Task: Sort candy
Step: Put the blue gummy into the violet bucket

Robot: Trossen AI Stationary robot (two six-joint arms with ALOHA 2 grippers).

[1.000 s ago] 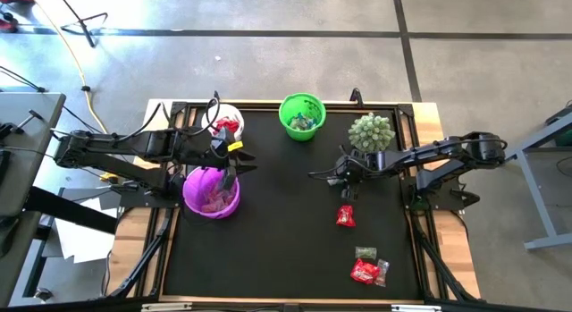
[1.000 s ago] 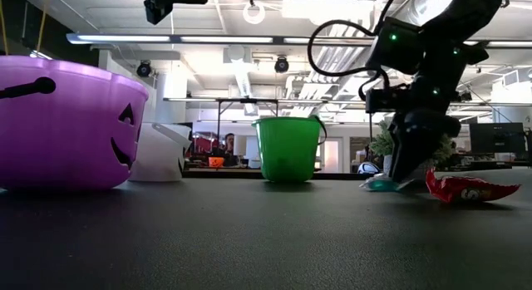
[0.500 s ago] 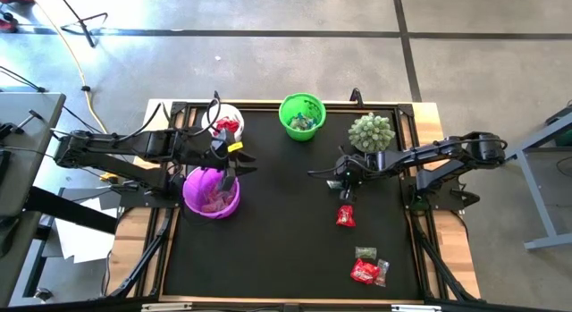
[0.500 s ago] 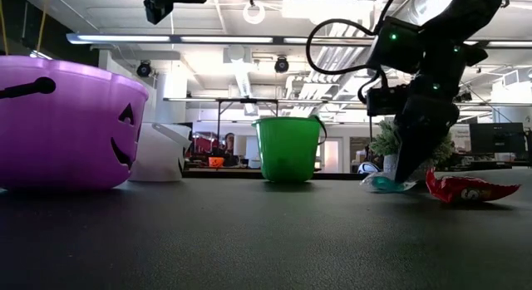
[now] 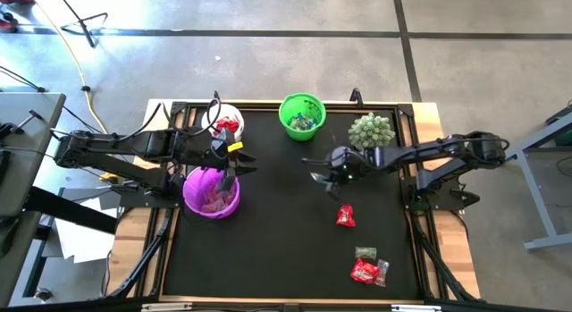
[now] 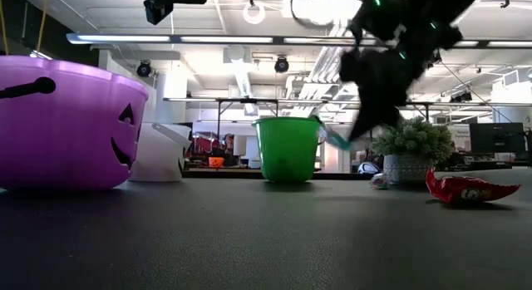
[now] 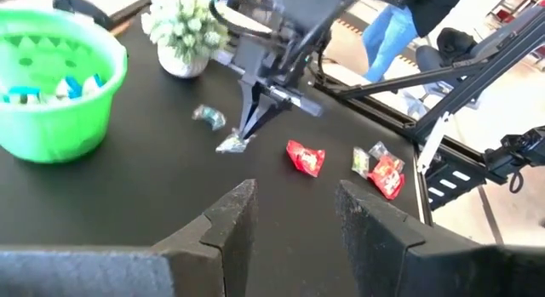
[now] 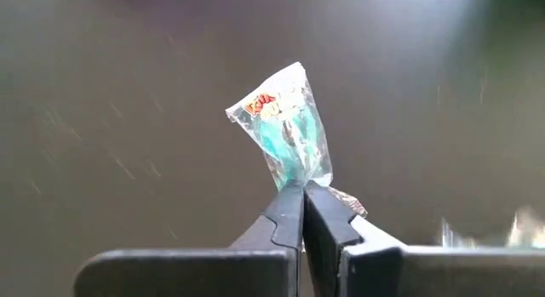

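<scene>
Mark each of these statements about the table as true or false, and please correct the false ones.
1. The right tool is shut on a blue-white candy. True.
2. That candy lies flat on the black table. False: the low view shows it lifted clear of the table.
3. The left tool is shut on a red candy. False: it is open and empty, hanging over the purple bucket.
4. A red candy lies loose on the table. True.
5. The green bucket is empty. False: it already holds candies.
</scene>
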